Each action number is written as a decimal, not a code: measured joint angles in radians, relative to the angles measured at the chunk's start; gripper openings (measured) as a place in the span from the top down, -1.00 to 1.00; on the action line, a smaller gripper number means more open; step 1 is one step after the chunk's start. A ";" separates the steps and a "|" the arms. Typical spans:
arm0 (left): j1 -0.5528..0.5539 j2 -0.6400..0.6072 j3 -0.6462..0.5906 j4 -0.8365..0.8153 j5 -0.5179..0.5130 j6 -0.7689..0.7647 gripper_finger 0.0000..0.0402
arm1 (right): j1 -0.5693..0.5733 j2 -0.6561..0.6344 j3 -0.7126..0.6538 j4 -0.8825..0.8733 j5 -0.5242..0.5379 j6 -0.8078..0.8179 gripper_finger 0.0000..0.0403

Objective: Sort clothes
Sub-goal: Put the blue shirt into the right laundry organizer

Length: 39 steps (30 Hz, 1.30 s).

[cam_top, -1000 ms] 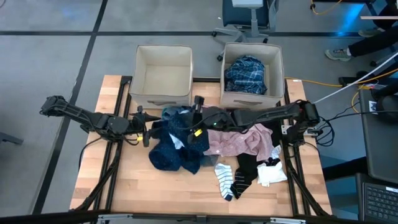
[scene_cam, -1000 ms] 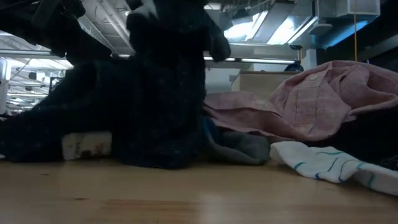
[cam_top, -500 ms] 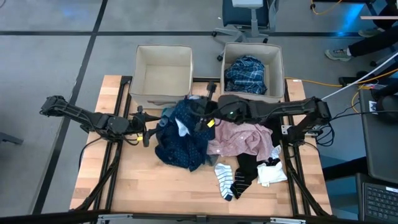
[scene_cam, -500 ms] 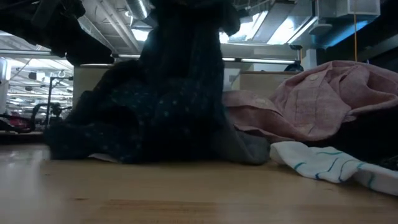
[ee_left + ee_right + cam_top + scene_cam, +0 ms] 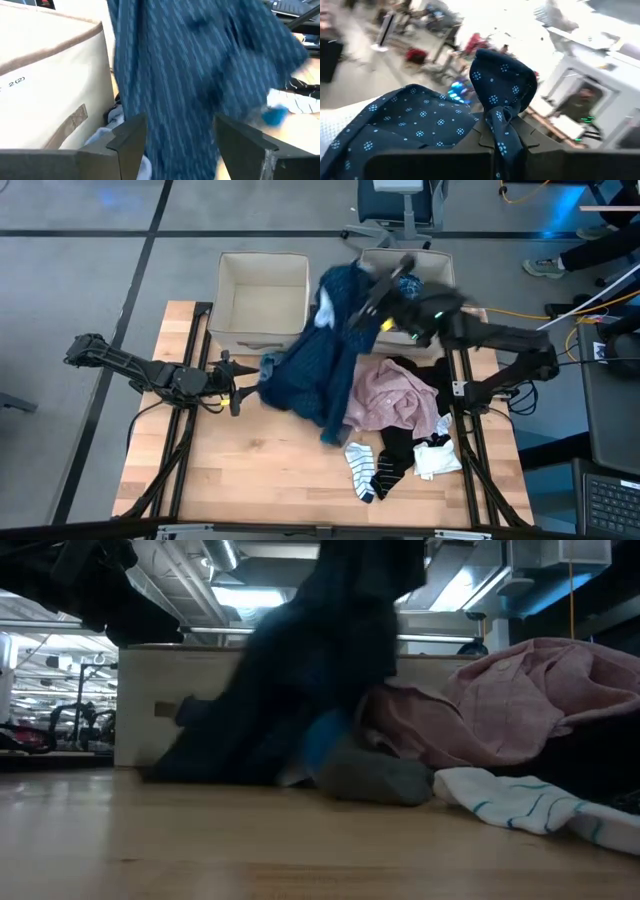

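Observation:
My right gripper (image 5: 368,302) is raised near the far bins, shut on the navy dotted top (image 5: 320,365), which hangs from it in a long drape. My left gripper (image 5: 235,392) waits at the table's left, open, with the draped top (image 5: 190,75) just beyond its fingers. Lying on the table are a pink shirt (image 5: 385,395), a black piece (image 5: 398,442), striped socks (image 5: 368,470) and a white sock (image 5: 436,458). A blue plaid shirt (image 5: 395,280) lies in the right bin, mostly hidden by my right arm. In the low view a grey sock (image 5: 372,776) rests under the top. My right gripper pinches a bunched fold of the navy dotted top (image 5: 501,120) between its two fingers, several layers gathered. The fingers point about level, coming from the table's right. The top hangs below the hold, drawn out long, and its lower end (image 5: 330,430) reaches the table.
Two beige fabric bins stand at the far edge: the left one (image 5: 232,330) and the right one (image 5: 445,280). Bare wood lies along the near left (image 5: 250,480). Past the table are a chair base (image 5: 395,230) and a person's shoe (image 5: 545,268).
My right gripper has risen and swung toward the far right bin, tipping from a downward slant to about level. The navy top has been pulled up out of its heap and drawn out long; its lower end trails on the table.

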 joint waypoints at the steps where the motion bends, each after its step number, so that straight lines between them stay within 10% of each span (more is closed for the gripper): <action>1: 0.000 0.000 0.000 0.000 0.000 -0.001 -0.08 | -0.013 -0.005 0.024 -0.004 0.005 -0.016 0.92; 22: 0.000 0.000 0.000 0.013 0.000 -0.011 -0.08 | -0.296 -0.006 0.478 -0.058 0.073 -0.412 0.92; 39: 0.000 0.000 0.000 0.010 -0.001 -0.017 -0.08 | -0.561 -0.004 0.120 -0.680 -0.043 0.245 0.92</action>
